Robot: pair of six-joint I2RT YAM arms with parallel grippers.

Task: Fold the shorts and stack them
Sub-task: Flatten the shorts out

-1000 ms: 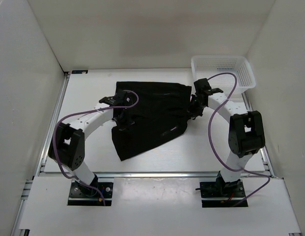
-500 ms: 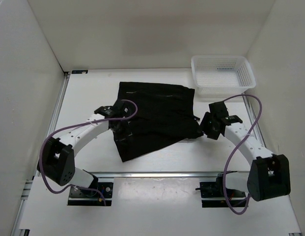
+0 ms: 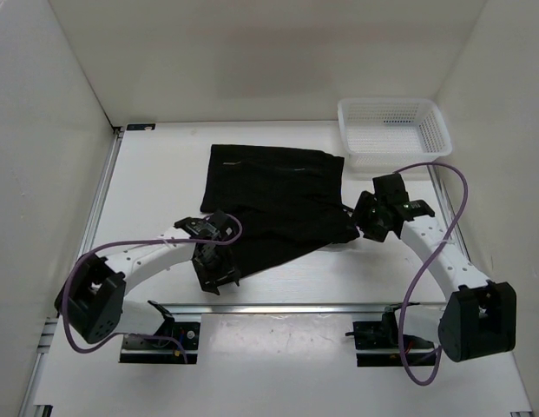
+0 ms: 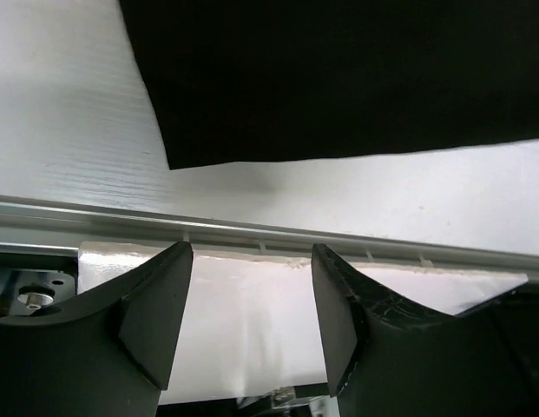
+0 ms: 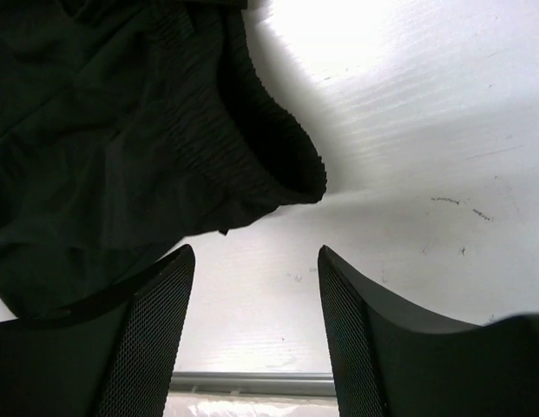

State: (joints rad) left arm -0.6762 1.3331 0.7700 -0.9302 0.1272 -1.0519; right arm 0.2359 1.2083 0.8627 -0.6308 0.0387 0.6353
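The left gripper (image 4: 252, 252) gapes empty at the near edge of the shorts (image 4: 338, 78), which are cropped at the top. The right gripper (image 5: 256, 261), equally wide and empty, hovers beside their ribbed waistband. The black folds are hard to read.

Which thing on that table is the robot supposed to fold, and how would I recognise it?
Look at the white table; near its middle lies a wide, floppy pair of plain black cloth shorts. Its neighbour, a white plastic mesh basket at the far right corner, is pale and stiff, while the shorts are dark, soft cloth.
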